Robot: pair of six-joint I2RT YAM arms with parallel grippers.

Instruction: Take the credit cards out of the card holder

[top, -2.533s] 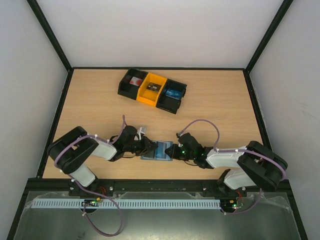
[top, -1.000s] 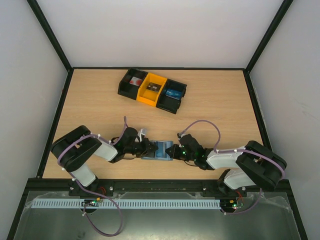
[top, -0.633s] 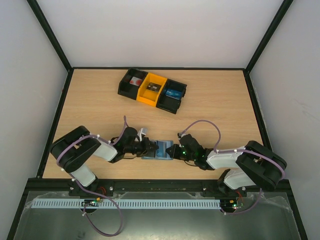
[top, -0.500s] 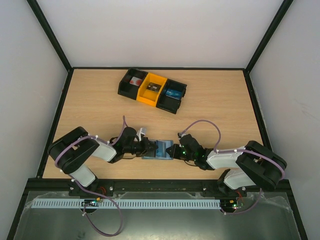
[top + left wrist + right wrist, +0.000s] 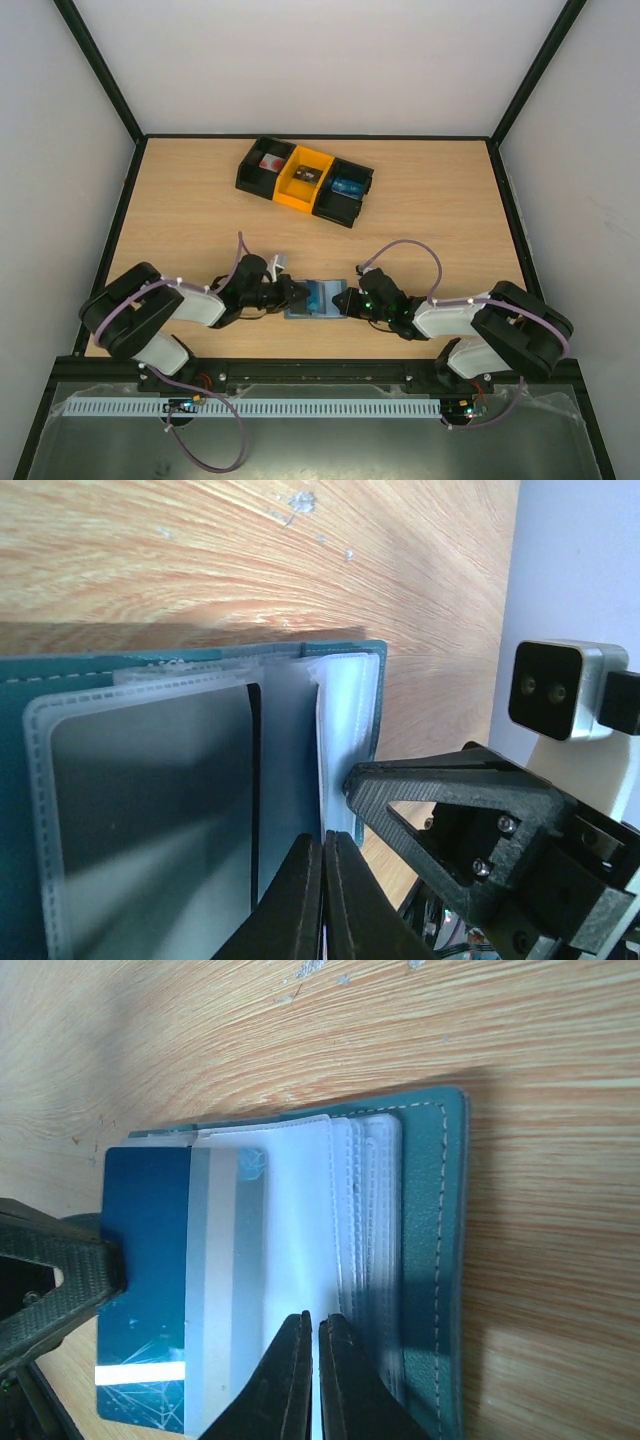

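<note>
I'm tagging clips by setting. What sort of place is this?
Probably a robot test cell: a wooden table boxed in by white walls, left arm and right arm bolted at its near edge, and a compartment tray.

Light wood-grain table (image 5: pixel 440 220) fills base of enclosure. Plain white back wall (image 5: pixel 320 60); white side walls left (image 5: pixel 50 200) and right (image 5: pixel 590 200). Black frame bars (image 5: pixel 100 75) trace wall corners and table edges. Beyond table's near edge: black rail (image 5: pixel 320 371), white slotted strip (image 5: pixel 300 408), grey glossy sheet (image 5: pixel 330 450), possibly clear plastic. Light even, diffuse; shadows soft. Few pale specks (image 5: pixel 297 500) on wood.
</note>
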